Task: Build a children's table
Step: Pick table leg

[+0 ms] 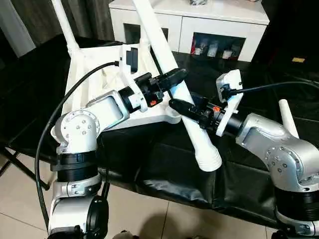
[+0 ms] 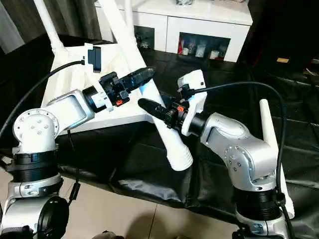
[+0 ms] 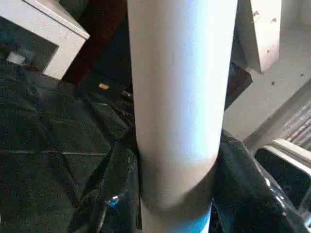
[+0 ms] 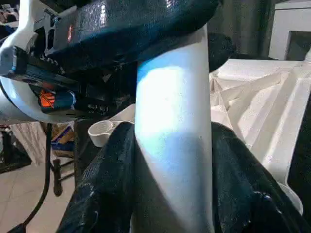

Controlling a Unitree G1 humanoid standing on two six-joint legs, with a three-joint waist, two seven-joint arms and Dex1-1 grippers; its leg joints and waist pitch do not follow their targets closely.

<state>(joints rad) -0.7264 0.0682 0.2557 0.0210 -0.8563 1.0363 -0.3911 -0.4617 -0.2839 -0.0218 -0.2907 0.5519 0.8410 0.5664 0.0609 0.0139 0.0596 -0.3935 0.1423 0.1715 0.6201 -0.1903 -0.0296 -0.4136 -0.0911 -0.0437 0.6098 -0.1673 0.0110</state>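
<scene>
The children's table top [image 1: 99,82] lies upside down on the black-covered desk [image 1: 249,164], ribbed underside facing up, with two legs [image 1: 65,25] already standing in the far corner sockets. A third leg [image 1: 172,74] slants across the near corner of the top, its flared wide end [image 1: 208,158] hanging out past the top over the desk cover. The right tool [image 1: 187,107] is clamped on this leg low on the shaft, one black finger on each side, as the right wrist view confirms. The left tool [image 1: 169,79] sits just above it on the same leg; its fingers flank the tube, but whether they press it firmly cannot be told. Another leg [image 2: 266,129] lies on the desk cover beside the right arm. The leg appears to be a hollow plastic tube: light, stiff and smooth, so it is likely to slip or rotate in a loose grip. Judged from this, hold should be taken on the shaft at two points set apart, as here, to control tilt while the end is steered toward a socket. The empty near socket [image 4: 101,132] lies close by.
</scene>
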